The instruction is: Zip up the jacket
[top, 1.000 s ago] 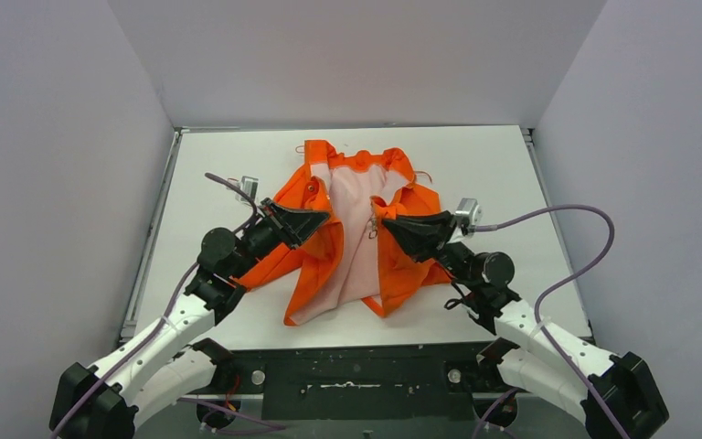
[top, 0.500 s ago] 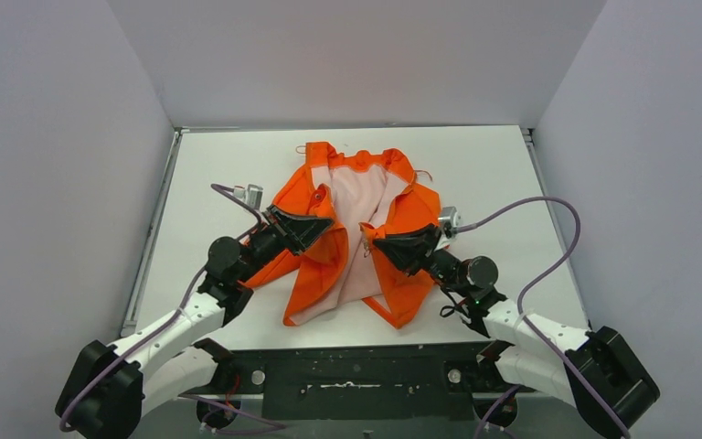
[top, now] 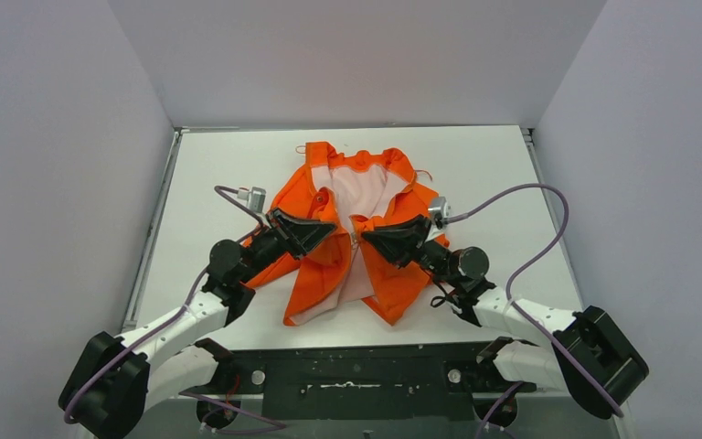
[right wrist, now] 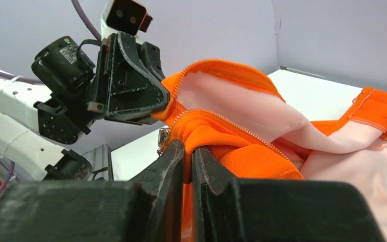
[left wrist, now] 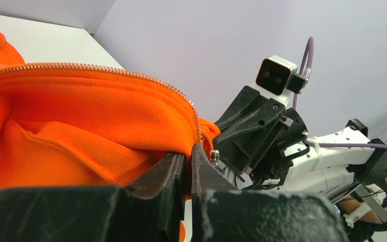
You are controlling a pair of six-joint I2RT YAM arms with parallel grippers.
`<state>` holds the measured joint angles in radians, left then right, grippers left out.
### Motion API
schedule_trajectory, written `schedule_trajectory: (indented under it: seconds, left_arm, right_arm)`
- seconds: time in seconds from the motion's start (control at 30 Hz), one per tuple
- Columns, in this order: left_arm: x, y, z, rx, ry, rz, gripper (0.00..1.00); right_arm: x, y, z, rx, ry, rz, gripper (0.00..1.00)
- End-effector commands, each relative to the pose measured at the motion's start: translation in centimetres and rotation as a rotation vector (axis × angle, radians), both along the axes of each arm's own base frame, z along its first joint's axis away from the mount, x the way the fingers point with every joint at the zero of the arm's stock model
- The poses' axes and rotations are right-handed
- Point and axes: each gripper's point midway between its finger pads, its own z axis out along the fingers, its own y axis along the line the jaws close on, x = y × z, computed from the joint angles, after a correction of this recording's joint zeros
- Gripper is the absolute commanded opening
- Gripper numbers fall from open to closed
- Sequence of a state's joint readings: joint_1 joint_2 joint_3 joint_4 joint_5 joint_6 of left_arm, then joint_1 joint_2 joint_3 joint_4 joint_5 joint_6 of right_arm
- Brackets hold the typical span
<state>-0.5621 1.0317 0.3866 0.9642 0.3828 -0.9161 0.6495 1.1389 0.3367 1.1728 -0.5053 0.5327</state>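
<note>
The orange jacket [top: 322, 203] lies open on the white table, with its pale lining [top: 358, 190] showing near the collar. My left gripper [top: 332, 230] is shut on the left front edge, beside the zipper teeth [left wrist: 146, 78]. My right gripper [top: 366, 239] is shut on the right front edge, just beside the metal zipper pull [right wrist: 163, 137]. The two held edges hang lifted and nearly meet at the middle. In the left wrist view the left gripper [left wrist: 187, 154] pinches orange fabric [left wrist: 80, 121]. In the right wrist view the right gripper [right wrist: 188, 147] pinches a fold of the jacket [right wrist: 242, 146].
The white table [top: 210, 174] is boxed in by grey walls at the back and both sides. A black rail [top: 356, 375] runs along the near edge between the arm bases. Purple cables [top: 530, 197] loop above both arms.
The right gripper has moved inward toward the left one with its front edge, so the gap over the lining has narrowed. Both stay shut on the fabric.
</note>
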Motion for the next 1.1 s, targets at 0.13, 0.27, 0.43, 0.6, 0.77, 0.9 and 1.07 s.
schedule_trajectory:
  seconds: [0.13, 0.27, 0.43, 0.6, 0.77, 0.9, 1.07]
  left_arm:
    - [-1.4, -0.1, 2.3, -0.068, -0.092, -0.056, 0.00]
    - [-1.6, -0.2, 2.4, -0.072, -0.094, -0.068, 0.00]
    - [-1.6, -0.2, 2.6, -0.078, -0.095, -0.067, 0.00]
    - [-1.4, 0.0, 2.6, -0.080, -0.086, -0.051, 0.00]
    - [-1.1, 0.2, 2.5, -0.067, -0.080, -0.026, 0.00]
    - [-0.8, 0.3, 2.5, -0.057, -0.077, -0.004, 0.00]
    - [-0.6, 0.3, 2.1, -0.034, -0.073, 0.014, 0.00]
  right_arm:
    - [0.0, 0.4, 5.3, 0.096, -0.145, -0.019, 0.00]
    - [0.3, 0.8, 5.1, 0.079, -0.140, -0.028, 0.00]
    - [0.5, 1.2, 4.8, 0.061, -0.134, -0.043, 0.00]
    - [0.8, 1.4, 4.3, 0.044, -0.122, -0.063, 0.00]
    - [0.7, 1.8, 4.0, 0.035, -0.120, -0.065, 0.00]
    - [0.6, 2.1, 4.1, 0.030, -0.124, -0.071, 0.00]
    - [0.6, 2.2, 4.5, 0.039, -0.127, -0.075, 0.00]
